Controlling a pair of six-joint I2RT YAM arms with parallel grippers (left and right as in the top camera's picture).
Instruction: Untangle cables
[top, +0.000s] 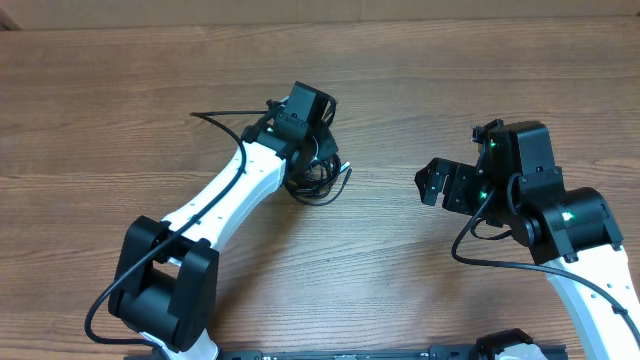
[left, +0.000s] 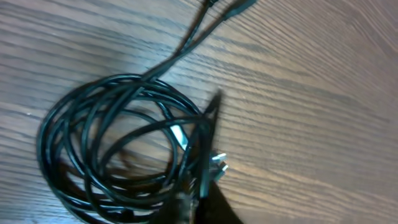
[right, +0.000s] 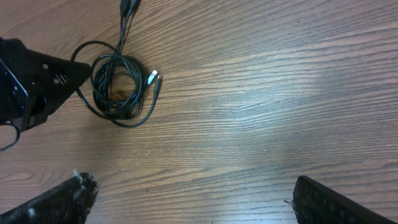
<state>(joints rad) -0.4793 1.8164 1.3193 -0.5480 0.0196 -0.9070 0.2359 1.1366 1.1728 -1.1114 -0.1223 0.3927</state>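
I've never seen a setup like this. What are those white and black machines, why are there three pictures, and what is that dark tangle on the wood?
These are two robot arms at a brown wooden table. One picture looks down from above; the other two come from cameras on each arm's wrist. The dark tangle is a coil of thin black cables with small plug ends, lying on the wood. The left gripper, a two-finger claw, is raised over the coil and shut; the left wrist view shows its tip pinching some strands at the coil's edge. The right gripper waits open, away from the coil, holding nothing.
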